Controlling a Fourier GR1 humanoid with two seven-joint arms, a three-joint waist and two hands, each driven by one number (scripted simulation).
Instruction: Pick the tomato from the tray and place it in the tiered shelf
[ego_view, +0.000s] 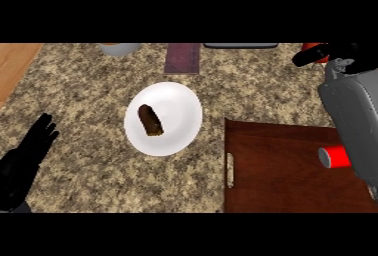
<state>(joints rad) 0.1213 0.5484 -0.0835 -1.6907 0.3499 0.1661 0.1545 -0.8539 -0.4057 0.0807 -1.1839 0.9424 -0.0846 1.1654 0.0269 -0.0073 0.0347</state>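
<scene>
Right hand (306, 56) is at the far right corner of my view, black fingers curled round the tomato (320, 51); I see only slivers of red between and behind the fingers. The tomato is therefore off the tray (288, 185), up by the counter's far right edge and well apart from it. The tray (dark brown wood, a slot handle in its left wall) fills the near right corner. My right forearm (354, 120) runs along the view's right edge over the tray's right side. A red can (334, 156) lies on its side on the tray, its round end facing left and its other end hidden under the forearm.

Left of the tray, not touching it, a white plate (177, 102) carries a brown sausage-shaped piece (150, 120). Along the far edge I see a grey bowl (118, 48), a purplish board (183, 58) and a dark grey ledge (240, 45); I cannot tell what that ledge belongs to. The speckled counter (81, 100) lies under all of it. Left hand (26, 160) rests at the near left, fingers straight and pointing up, holding nothing.
</scene>
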